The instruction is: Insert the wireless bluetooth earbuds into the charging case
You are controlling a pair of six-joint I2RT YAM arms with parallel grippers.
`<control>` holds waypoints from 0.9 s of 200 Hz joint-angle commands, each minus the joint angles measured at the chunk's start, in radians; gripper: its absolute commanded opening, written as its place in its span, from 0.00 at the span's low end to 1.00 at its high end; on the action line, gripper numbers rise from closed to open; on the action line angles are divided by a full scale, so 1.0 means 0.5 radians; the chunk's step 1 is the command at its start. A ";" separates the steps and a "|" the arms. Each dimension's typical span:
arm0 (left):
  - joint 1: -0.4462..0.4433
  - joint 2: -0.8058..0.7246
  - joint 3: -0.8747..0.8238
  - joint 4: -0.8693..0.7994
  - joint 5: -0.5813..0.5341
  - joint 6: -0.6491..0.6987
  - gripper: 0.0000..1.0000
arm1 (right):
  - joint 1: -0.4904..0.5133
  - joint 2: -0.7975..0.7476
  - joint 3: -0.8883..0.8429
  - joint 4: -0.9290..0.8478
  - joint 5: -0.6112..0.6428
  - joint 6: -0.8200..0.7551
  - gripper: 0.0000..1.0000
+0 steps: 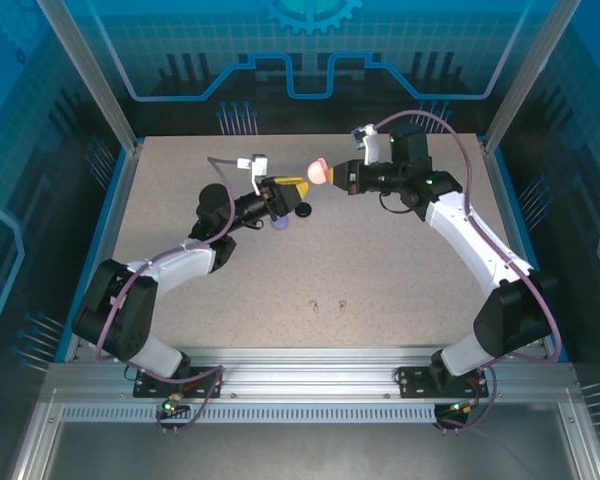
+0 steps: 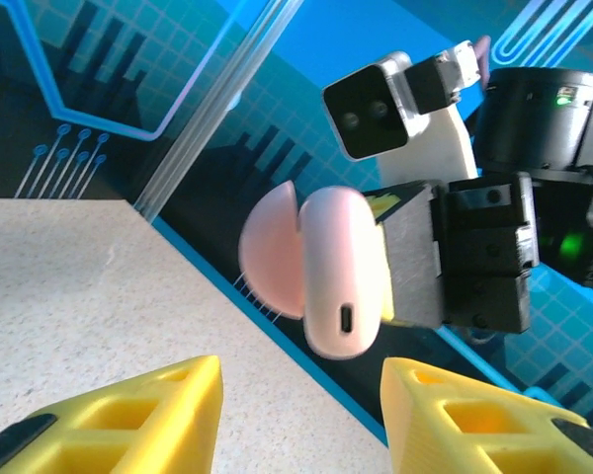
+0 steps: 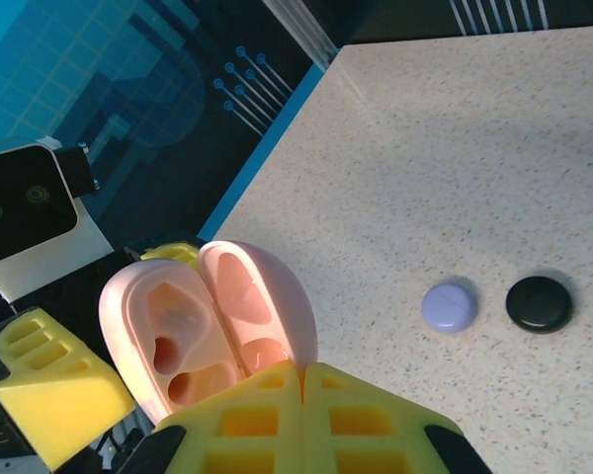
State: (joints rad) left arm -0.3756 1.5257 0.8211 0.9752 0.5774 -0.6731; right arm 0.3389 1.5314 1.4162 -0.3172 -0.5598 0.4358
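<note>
We list: pink case (image 1: 320, 172), lid open, jutting left, clamped in right gripper (image 3: 301, 395); left gripper (image 2: 298, 395) parted, empty.

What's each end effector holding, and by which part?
Right end effector pinches the open pink charging case by its lid; left end effector holds nothing.

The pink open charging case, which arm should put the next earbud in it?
Probably the left. The right gripper is shut on the pink open charging case, held above the speckled table; the left gripper faces it with open, empty jaws.
</note>
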 commanded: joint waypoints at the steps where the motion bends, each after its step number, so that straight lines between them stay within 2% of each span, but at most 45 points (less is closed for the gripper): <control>1: 0.044 -0.088 0.124 -0.203 0.098 0.134 0.50 | -0.043 0.040 0.128 -0.153 0.062 -0.127 0.00; 50: 0.091 -0.089 0.462 -0.893 0.306 0.534 0.54 | -0.044 0.102 0.334 -0.431 0.208 -0.395 0.00; 116: 0.153 0.078 1.018 -1.891 0.638 1.112 0.54 | -0.037 0.133 0.453 -0.629 0.392 -0.697 0.00; 149: 0.177 0.198 1.247 -2.281 0.745 1.329 0.54 | -0.023 0.137 0.456 -0.660 0.397 -0.804 0.00; 180: 0.177 0.297 1.401 -2.502 0.796 1.452 0.54 | -0.002 0.157 0.476 -0.672 0.396 -0.855 0.00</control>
State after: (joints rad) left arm -0.2916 1.6352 1.4540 -0.0978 0.9089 -0.0490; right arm 0.3317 1.5940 1.6123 -0.6243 -0.3672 0.0589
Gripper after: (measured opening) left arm 0.545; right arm 0.045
